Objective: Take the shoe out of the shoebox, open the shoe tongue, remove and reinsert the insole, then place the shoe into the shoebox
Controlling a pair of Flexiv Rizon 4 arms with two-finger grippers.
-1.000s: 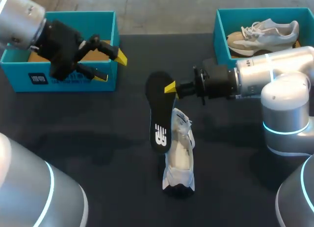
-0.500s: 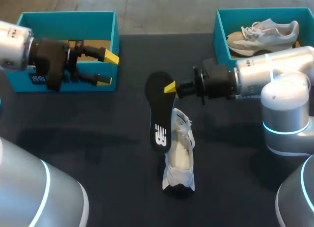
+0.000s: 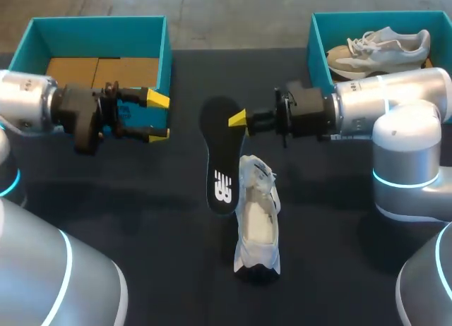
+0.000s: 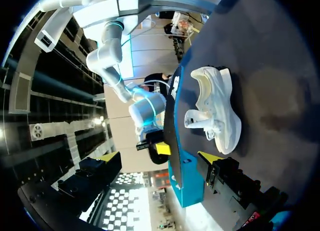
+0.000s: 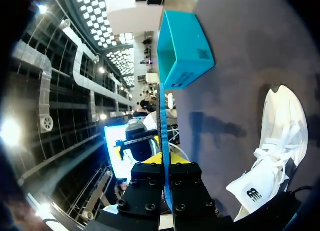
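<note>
A white shoe lies on the dark table, heel toward the front edge; it also shows in the left wrist view and beside the right gripper in the right wrist view. My right gripper is shut on the black insole, which hangs tilted just left of the shoe. Between the right fingers the insole shows edge-on as a thin line. My left gripper stands open and empty at the front right corner of the left teal shoebox, pointing toward the insole.
The left shoebox holds only brown cardboard. A second teal box at the back right holds another pale shoe. The right arm's grey body fills the table's right side.
My left arm has swung down from over the left box to its front right corner, still open. The right gripper has shifted the insole slightly to the left.
</note>
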